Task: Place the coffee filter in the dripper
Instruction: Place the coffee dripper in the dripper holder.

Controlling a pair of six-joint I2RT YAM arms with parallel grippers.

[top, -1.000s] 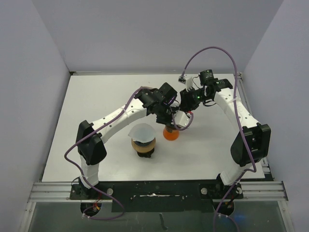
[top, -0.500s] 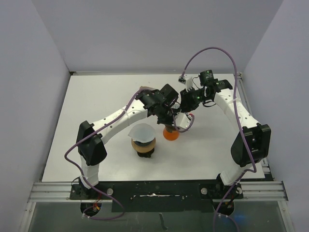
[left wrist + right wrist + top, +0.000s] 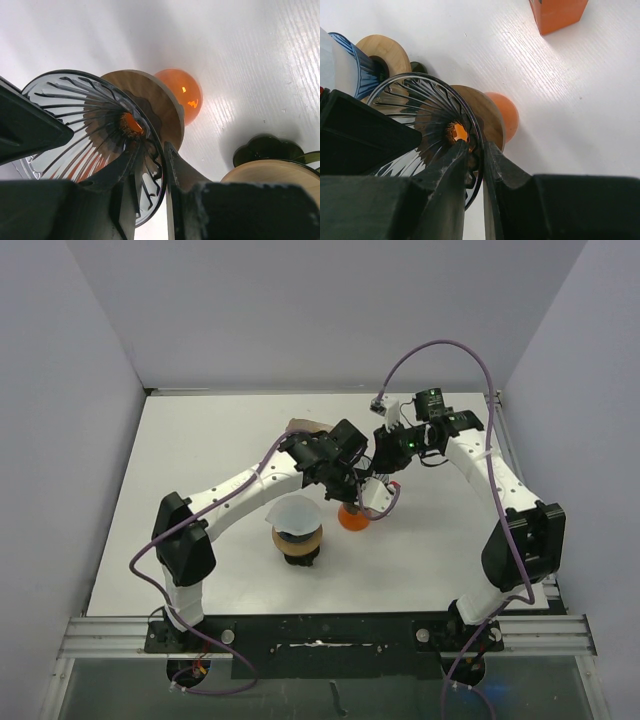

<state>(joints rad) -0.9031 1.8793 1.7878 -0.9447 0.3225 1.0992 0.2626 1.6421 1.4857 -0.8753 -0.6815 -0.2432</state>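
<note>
A clear ribbed glass dripper (image 3: 85,125) with a wooden collar (image 3: 162,107) and an orange ball-shaped base (image 3: 186,95) is at the table's middle. It also shows in the top view (image 3: 372,496) and the right wrist view (image 3: 415,115). My left gripper (image 3: 152,150) and right gripper (image 3: 476,147) are both shut on its rim, each with one finger inside and one outside. They meet over it in the top view, the left gripper (image 3: 350,486) (image 3: 380,486) beside the right gripper. A white coffee filter (image 3: 295,512) sits in a second, blue dripper (image 3: 362,70) to the left.
The blue dripper stands on a wooden ring (image 3: 272,175) over a dark green scalloped base (image 3: 265,149). An orange box (image 3: 557,12) stands just behind the grippers. A brown flat thing (image 3: 305,426) lies behind the left arm, partly hidden.
Both grippers and the glass dripper have stayed in about the same place. The left arm has moved only slightly, showing a little more of the brown thing behind it.
</note>
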